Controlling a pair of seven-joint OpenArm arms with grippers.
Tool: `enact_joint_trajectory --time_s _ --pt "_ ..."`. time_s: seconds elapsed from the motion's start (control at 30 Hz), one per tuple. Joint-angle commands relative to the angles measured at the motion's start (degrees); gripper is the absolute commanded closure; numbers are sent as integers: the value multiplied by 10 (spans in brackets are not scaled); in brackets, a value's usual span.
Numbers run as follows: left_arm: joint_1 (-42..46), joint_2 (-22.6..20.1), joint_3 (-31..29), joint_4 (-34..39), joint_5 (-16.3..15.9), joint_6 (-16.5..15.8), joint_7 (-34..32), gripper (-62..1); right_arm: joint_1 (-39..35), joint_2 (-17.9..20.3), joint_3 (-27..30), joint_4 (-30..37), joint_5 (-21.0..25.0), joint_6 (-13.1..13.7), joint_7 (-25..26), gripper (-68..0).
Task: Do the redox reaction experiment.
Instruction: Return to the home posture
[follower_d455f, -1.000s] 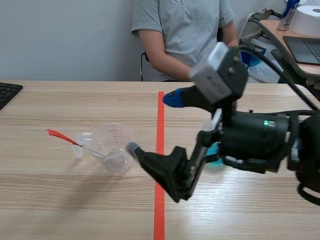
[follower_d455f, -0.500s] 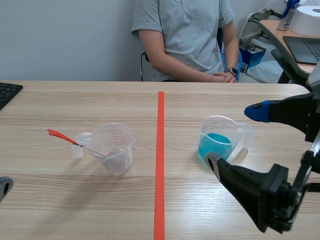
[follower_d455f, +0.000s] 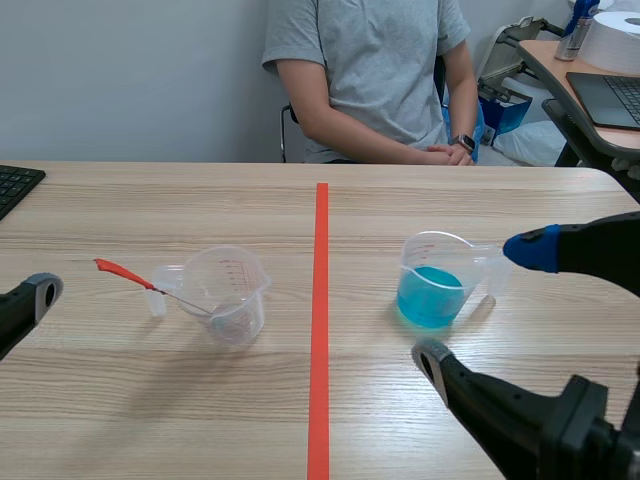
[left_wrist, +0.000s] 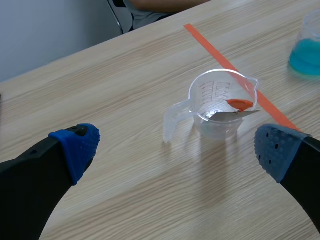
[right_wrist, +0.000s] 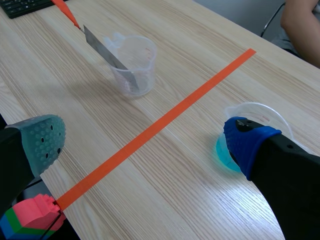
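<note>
You have no text here that can be read. The clear measuring cup (left_wrist: 204, 95) bears faint graduation marks on its wall, possibly with numerals, but they are too small to make out. The keyboard (follower_d455f: 14, 186) key legends are equally illegible.

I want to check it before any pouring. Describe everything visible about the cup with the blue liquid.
The cup is clear plastic with a side handle and faint printed marks near the rim. It stands upright on the wooden table, right of the orange tape line, and is filled under halfway with blue liquid. The open right gripper is close by, one finger beside the handle, not gripping; whether it touches cannot be told.
</note>
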Motion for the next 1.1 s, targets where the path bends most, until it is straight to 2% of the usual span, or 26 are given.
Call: enact_joint_trajectory --time_s 0.0,0.33,1.07 --pt "-8 3 9 2 -3 -1 1 -623 8 -2 -1 2 4 0 8 -679" --pt "-42 38 12 2 -2 -24 21 -623 8 -2 -1 2 2 0 3 -679" --pt "-42 40 12 0 -1 -22 20 -623 8 -2 -1 2 0 0 -7 -679"
